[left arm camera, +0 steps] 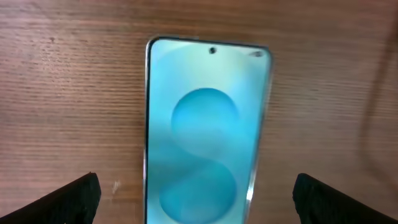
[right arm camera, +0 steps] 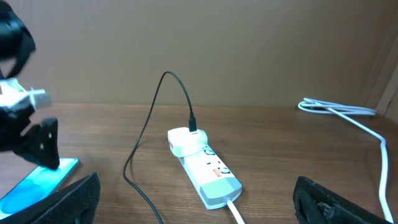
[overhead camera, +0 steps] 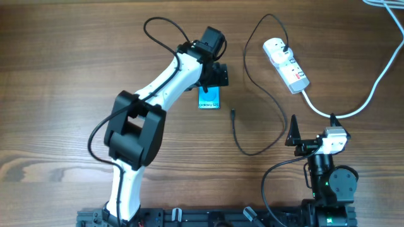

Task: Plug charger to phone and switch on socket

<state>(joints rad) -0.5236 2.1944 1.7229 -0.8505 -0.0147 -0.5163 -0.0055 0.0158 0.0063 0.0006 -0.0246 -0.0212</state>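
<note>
The phone [overhead camera: 209, 99] lies flat on the table with its cyan screen up; it fills the left wrist view [left arm camera: 205, 124]. My left gripper [overhead camera: 213, 77] hangs open just above its far end, fingers wide on either side of it [left arm camera: 198, 202], not touching. The charger cable [overhead camera: 268, 94] runs from a white adapter on the socket [overhead camera: 287, 64] in a long loop, its plug tip [overhead camera: 232, 114] lying free right of the phone. My right gripper [overhead camera: 295, 131] is open and empty near the front right, facing the socket [right arm camera: 205, 168].
The socket's thick white cable [overhead camera: 372, 88] curves off toward the back right edge. My left arm [overhead camera: 151, 107] stretches across the table's left half. The right arm's base [overhead camera: 328, 183] stands at the front right.
</note>
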